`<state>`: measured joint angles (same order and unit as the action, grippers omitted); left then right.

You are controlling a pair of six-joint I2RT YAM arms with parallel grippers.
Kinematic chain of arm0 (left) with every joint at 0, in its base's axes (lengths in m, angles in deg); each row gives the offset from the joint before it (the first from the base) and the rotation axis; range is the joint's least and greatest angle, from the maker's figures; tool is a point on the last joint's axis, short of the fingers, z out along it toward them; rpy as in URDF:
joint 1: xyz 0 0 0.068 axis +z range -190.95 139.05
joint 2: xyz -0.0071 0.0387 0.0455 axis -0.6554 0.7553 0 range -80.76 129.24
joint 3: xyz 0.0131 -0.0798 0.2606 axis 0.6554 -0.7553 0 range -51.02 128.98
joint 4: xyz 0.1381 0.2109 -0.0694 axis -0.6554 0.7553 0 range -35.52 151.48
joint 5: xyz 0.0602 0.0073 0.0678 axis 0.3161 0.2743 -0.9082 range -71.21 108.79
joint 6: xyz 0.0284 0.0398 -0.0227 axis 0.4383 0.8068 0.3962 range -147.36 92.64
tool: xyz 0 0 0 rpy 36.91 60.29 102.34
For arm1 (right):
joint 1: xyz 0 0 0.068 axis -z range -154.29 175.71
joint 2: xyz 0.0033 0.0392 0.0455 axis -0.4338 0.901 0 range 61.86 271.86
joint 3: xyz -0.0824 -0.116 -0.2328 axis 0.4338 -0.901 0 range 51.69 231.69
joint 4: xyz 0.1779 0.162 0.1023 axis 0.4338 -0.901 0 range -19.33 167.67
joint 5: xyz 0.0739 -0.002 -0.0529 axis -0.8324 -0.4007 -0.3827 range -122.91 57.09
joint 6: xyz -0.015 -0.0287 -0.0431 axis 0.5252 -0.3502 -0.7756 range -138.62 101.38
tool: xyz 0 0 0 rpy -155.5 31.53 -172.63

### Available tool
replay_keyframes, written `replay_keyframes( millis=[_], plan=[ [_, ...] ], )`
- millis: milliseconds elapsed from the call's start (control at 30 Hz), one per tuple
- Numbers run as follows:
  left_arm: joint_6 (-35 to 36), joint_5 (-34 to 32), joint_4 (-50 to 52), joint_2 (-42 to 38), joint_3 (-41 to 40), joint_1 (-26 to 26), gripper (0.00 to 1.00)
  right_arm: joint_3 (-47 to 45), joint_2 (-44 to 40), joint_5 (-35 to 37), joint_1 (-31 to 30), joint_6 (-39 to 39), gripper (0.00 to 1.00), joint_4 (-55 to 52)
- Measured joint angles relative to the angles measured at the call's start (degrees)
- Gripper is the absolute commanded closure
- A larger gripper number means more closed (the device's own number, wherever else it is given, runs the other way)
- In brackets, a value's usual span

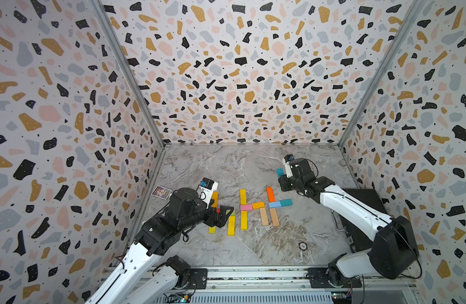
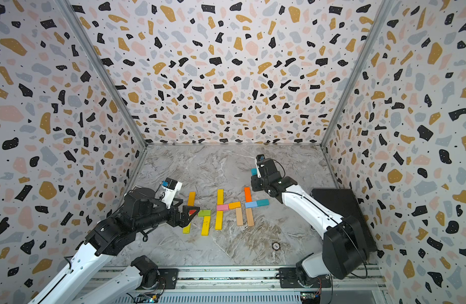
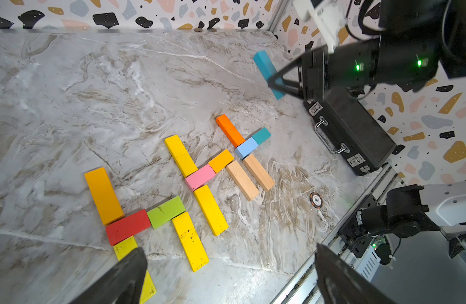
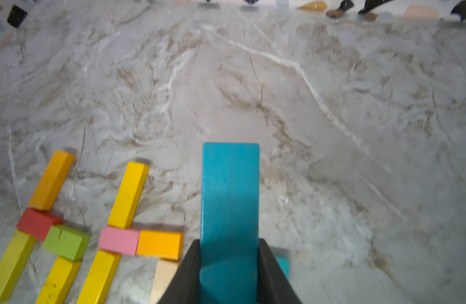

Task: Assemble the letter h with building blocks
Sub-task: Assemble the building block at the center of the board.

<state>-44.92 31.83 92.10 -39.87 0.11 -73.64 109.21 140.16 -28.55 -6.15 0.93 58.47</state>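
Right wrist view gives us the right claw (image 4: 229, 246) pinching a teal bar (image 4: 230, 189) by one end. Its fingers press on the bar's two long sides, and the rest juts forward over the counter (image 4: 331, 105). In both top views we see that arm reach from the near rail up and across, wrist bent down, holding the bar beyond the orange bar (image 1: 270, 194). Our left arm stretches low from the near left side. Its claw (image 3: 229, 254) is spread wide and holds nothing, hovering over the red bar (image 3: 128, 226) and green bar (image 3: 166, 212). The other blocks (image 3: 200, 176) lie flat in three clusters side by side mid-counter, each made of long bars joined by short crossbars. A black case (image 3: 358, 136) lies shut by the right wall, under the right arm; we cannot tell what it holds.
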Motion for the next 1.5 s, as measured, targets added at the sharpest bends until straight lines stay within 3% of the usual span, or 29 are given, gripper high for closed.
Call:
replay_keyframes(
  millis=[267,500,1133,1500],
  plan=[
    [0.0,0.0,0.0,-0.4,0.0,0.0,0.01,-15.3,-11.2,2.2,-5.1,5.9,0.81,-6.8],
    [0.0,0.0,0.0,-0.5,0.0,0.0,0.01,-22.8,-13.1,2.9,-6.3,9.7,0.81,-7.4],
    [0.0,0.2,0.0,-0.1,0.0,0.0,0.01,-23.6,-5.1,4.5,-5.8,11.0,0.81,-4.7],
    [0.0,0.2,0.0,0.3,0.0,0.0,0.01,-23.6,-6.2,3.2,-1.1,7.6,0.81,-4.3]
  ],
)
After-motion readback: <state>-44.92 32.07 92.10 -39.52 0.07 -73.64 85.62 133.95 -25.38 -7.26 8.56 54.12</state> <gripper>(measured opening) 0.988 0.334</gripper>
